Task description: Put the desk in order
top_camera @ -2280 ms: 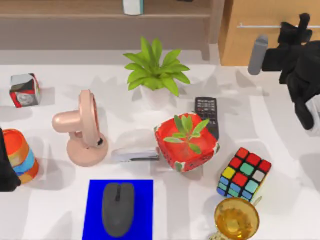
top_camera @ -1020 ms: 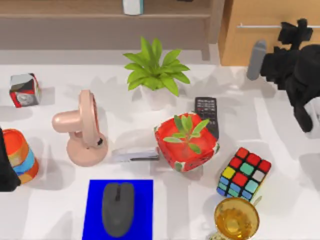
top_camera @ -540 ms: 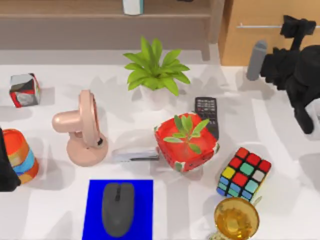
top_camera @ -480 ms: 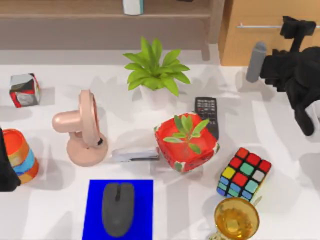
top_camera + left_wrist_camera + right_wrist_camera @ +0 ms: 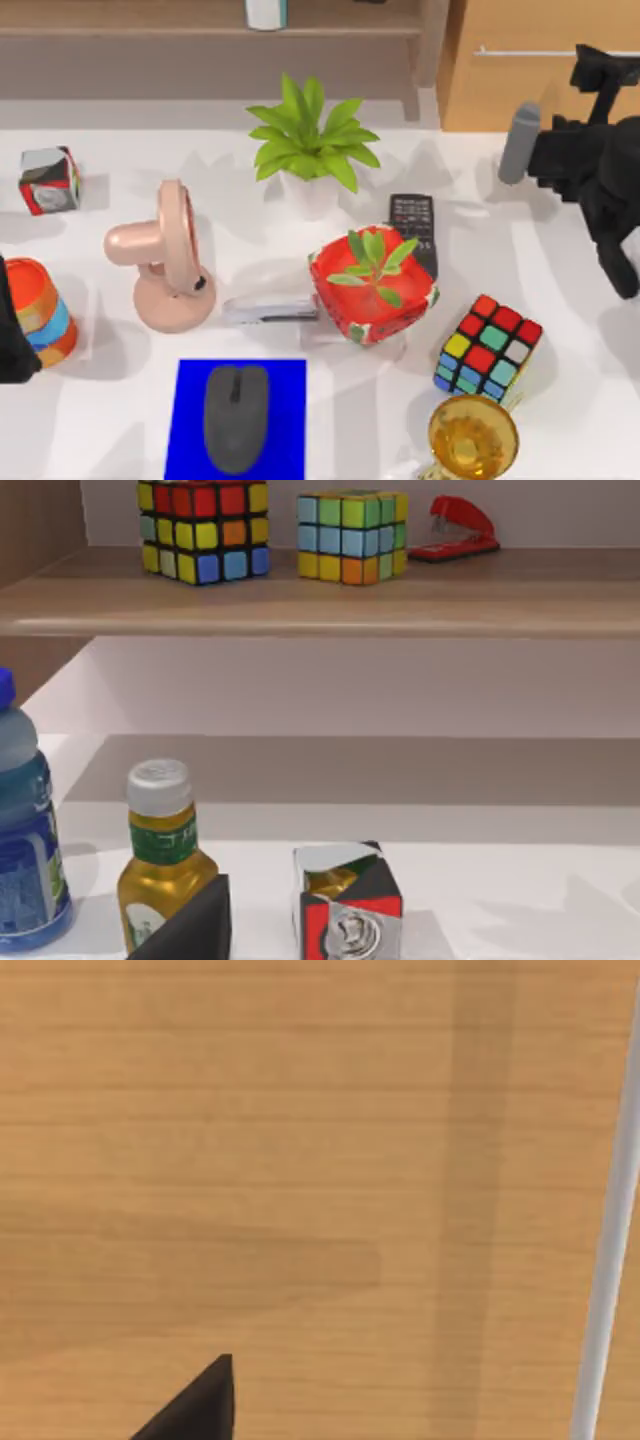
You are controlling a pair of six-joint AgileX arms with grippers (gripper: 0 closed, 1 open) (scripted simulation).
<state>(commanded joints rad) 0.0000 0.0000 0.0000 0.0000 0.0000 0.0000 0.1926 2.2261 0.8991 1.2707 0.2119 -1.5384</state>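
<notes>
White and broad, the desk [image 5: 120, 410] is spreading beneath everything. Farther back, the right gripper [image 5: 598, 75] is hovering just before the light-wood drawer front [image 5: 250, 1160], beside its silver bar handle [image 5: 610, 1240]; I cannot tell its finger spacing. Left arm is sitting parked at the left edge.

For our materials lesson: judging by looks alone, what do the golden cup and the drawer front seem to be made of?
Golden cup: looks like glossy translucent amber glass or plastic, given its bright glints. Drawer front: seems light wood or wood veneer with a matte finish, shown by horizontal grain lines; its handle looks like smooth pale metal.
</notes>
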